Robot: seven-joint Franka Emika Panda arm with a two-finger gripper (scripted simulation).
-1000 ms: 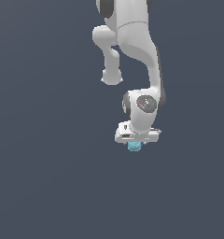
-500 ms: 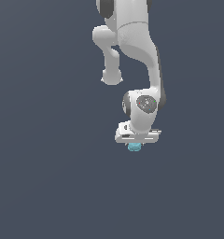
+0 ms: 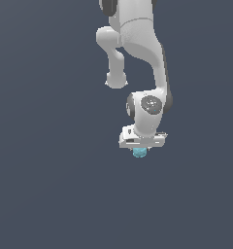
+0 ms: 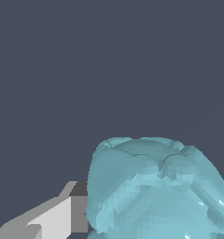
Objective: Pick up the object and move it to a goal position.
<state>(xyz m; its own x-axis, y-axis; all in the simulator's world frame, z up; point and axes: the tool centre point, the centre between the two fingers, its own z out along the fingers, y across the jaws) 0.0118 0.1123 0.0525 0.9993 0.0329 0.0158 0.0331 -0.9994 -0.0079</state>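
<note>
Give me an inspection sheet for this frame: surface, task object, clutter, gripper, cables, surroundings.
Surface: plain dark grey-blue ground, no marks or edges seen.
Job's things: teal ball, bumpy and faceted, sits directly under the gripper; it fills much of the wrist view. No goal marker seen.
Clutter: nothing seen.
Grippers: gripper points down over the ball; one finger shows beside the ball in the wrist view. Contact and jaw state cannot be told.
Cables: nothing seen.
Surroundings: only the white arm against a uniform background.
</note>
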